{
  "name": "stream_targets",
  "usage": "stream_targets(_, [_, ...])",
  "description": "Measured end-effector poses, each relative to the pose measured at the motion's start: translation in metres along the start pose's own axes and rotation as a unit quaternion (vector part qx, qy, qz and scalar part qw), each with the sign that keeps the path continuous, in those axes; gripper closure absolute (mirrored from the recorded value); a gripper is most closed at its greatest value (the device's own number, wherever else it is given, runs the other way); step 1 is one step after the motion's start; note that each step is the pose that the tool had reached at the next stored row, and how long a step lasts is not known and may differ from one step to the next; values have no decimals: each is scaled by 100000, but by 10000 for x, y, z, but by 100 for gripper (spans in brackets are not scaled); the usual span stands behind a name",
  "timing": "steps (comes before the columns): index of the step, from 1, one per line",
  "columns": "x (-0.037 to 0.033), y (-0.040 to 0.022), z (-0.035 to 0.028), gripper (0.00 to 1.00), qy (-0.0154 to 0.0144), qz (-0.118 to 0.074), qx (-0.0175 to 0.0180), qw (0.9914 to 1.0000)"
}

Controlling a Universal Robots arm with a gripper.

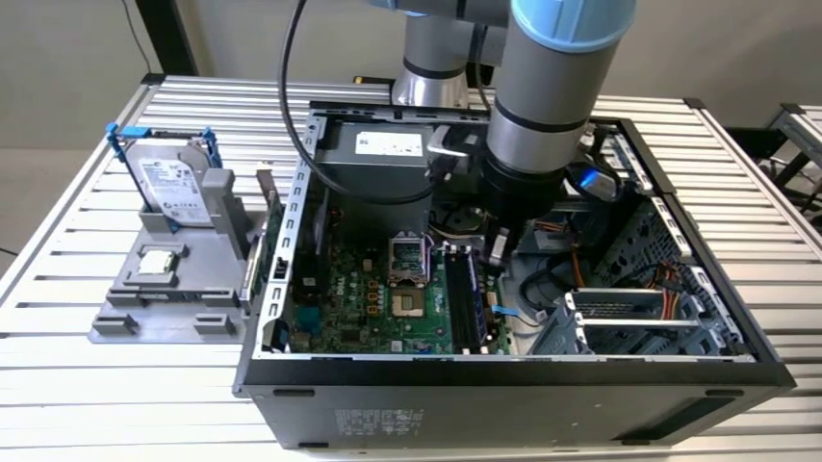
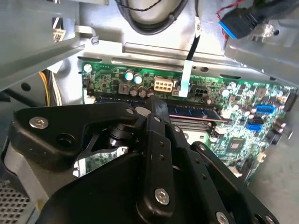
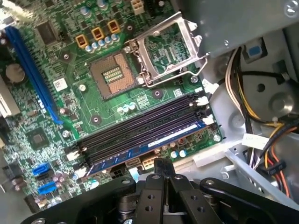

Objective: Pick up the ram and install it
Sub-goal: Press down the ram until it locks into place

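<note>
The arm's grey tube reaches down into an open black desktop computer case [image 1: 514,371] that lies on its side on a slatted, silver metal surface [image 1: 77,385]. The black, two-fingered tool [image 1: 499,252] hangs just above the green motherboard [image 1: 372,298], over the row of long black memory slots [image 3: 140,123]. In both wrist views the two fingers [image 3: 163,175] stand pressed together side by side, so the tool is closed, and nothing shows between them.

The ram, a thin, dark, long circuit-board stick with a pale label strip [image 3: 149,143], lies seated along the memory slot nearest the tool in the first wrist view, parallel to the other black slots, with white latches at the slot ends. In the second wrist view the same stick [image 2: 194,112] shows just beyond the fingertips, lying flat along the board. The tool is close above it; whether it touches cannot be told.

Beside the slots sits the square processor socket with its silver metal frame tilted open [image 3: 163,49]. A long blue expansion slot [image 3: 32,70] runs along the far side of the board. On the exterior view's left, right beside the case, a grey plastic stand [image 1: 173,289] holds a silver hard drive with blue rails [image 1: 167,183] upright.
</note>
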State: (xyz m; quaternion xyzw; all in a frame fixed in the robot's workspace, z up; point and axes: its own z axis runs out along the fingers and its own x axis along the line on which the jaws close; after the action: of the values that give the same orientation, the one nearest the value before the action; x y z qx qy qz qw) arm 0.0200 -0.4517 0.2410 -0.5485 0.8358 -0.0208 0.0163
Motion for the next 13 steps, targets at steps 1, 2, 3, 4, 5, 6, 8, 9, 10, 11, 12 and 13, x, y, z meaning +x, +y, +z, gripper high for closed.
stream_targets(1, [2,3,3,100,-39,-739,-5,99997])
stream_targets(2, [3,6,6,100,-71,-1342,-7,99991])
stream_targets(3, [5,10,9,100,-93,-1905,-9,99982])
stream_targets(4, [7,16,12,100,-123,-2453,-11,99970])
stream_targets(5, [9,23,18,100,-156,-2911,-14,99957])
stream_targets(6, [12,30,24,100,-180,-3273,-16,99946])
stream_targets(8, [16,38,35,100,-266,-3950,-75,99922])
stream_targets(9, [17,41,42,100,-325,-4311,-100,99906])
stream_targets(10, [18,45,48,100,-378,-4690,-120,99889])
stream_targets(11, [20,48,51,100,-395,-5073,-135,99870])
stream_targets(12, [21,51,52,100,-403,-5468,-147,99849])
stream_targets(13, [24,57,53,100,-418,-5796,-153,99831])
